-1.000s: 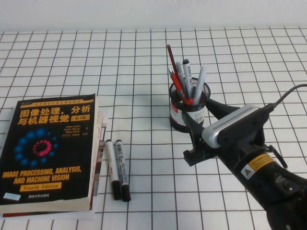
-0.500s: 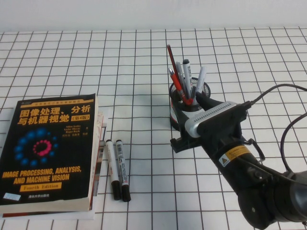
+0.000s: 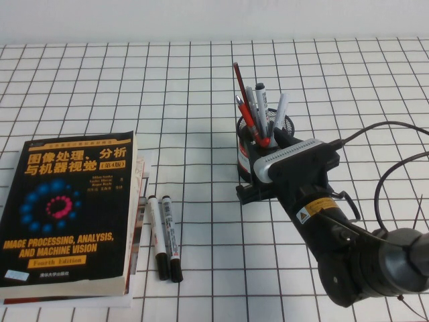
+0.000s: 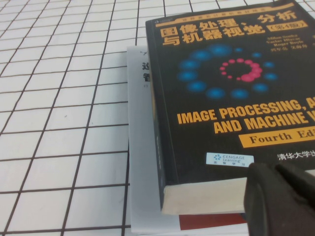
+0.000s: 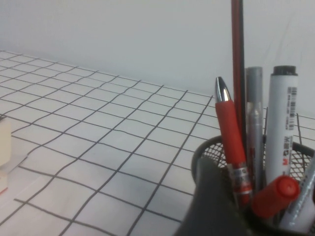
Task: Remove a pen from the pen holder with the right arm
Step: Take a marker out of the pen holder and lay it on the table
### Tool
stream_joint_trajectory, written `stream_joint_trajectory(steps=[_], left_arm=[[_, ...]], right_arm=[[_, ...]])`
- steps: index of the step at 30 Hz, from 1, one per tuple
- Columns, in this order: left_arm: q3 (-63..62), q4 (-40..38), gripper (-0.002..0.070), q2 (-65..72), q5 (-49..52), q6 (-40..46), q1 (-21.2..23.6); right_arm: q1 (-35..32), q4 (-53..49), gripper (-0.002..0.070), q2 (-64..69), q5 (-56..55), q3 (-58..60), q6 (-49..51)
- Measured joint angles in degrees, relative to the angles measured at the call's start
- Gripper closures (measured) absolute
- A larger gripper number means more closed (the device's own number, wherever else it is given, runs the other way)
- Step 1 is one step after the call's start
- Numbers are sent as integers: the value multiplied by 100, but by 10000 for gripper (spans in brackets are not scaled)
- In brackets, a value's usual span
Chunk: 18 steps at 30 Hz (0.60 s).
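Observation:
The black mesh pen holder point(image 3: 247, 132) stands mid-table and holds several pens: a red pen point(image 3: 249, 119), a tall dark red pencil point(image 3: 239, 82), a white marker point(image 3: 261, 102) and a grey pen point(image 3: 279, 109). My right gripper point(image 3: 268, 164) is open right at the holder, with one finger by the rim on the right and the other low on its near left side. In the right wrist view a dark finger point(image 5: 211, 201) sits just in front of the holder point(image 5: 206, 150), close to the red pen point(image 5: 230, 142). Nothing is held. My left gripper point(image 4: 283, 201) hovers over the book's corner.
A thick black textbook point(image 3: 67, 215) lies at the left on top of other books. Two white markers point(image 3: 165, 235) lie side by side just to its right. The right arm's cables point(image 3: 395, 168) loop at the right edge.
My right gripper has swung left and forward, from beside the holder's right front to right against it. The pens, the book and the markers have not moved.

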Motion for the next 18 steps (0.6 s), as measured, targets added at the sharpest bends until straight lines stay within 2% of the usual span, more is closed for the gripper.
stream_joint_trajectory(steps=[11, 18], left_arm=[[0, 0, 679, 0, 0, 0, 0], [0, 0, 679, 0, 0, 0, 0]], right_arm=[[-10, 159, 332, 61, 0, -61, 0], [-10, 185, 337, 72, -8, -61, 0]])
